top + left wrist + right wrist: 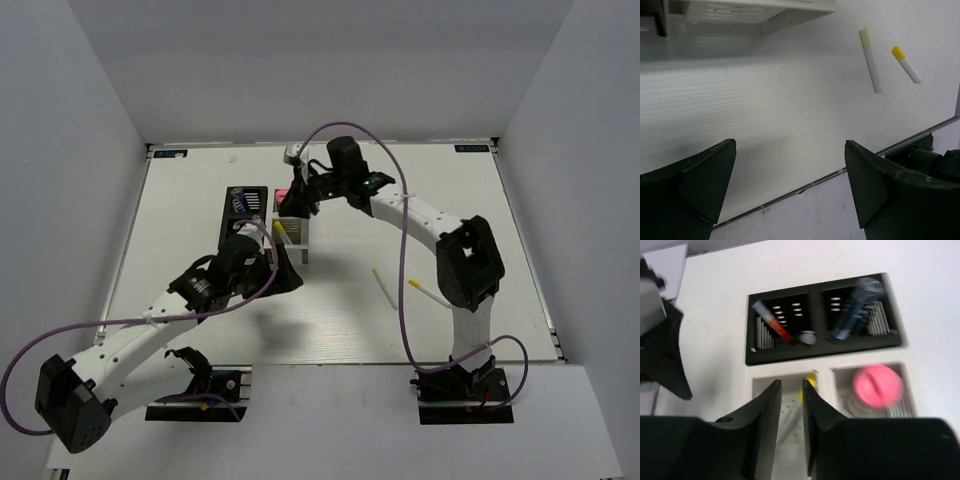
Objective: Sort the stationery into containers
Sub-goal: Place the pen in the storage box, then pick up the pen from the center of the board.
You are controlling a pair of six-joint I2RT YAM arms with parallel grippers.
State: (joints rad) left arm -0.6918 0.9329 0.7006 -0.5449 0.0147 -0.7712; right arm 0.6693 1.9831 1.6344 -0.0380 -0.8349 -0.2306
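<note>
**Left end effector wide and empty; right one barely parted over the white organiser**

The left end effector hangs low over the bare surface. Its jaws are spread wide with nothing between them, and its wrist view cuts both fingers off at the bottom edge. From above, its dark body hides the near edge of the organisers.

The black organiser and the white organiser stand joined side by side. In the black one, a red pen leans in one compartment beside a small grey round piece too blurred to identify. The blue-and-white tube is smeared by motion in the other compartment. In the white one, the pink marker stands cap-up in one compartment. In the other, a yellow-tipped marker shows, its white barrel also in view.

The right end effector hovers over the pink marker's compartment. Its jaws are parted by a narrow slit with nothing held in it. Whether a finger touches the yellow tip cannot be told.

Further right on the open surface, well apart from the organisers, lie a pale-tipped stick and a yellow-tipped stick. They are near each other but not touching.
</note>
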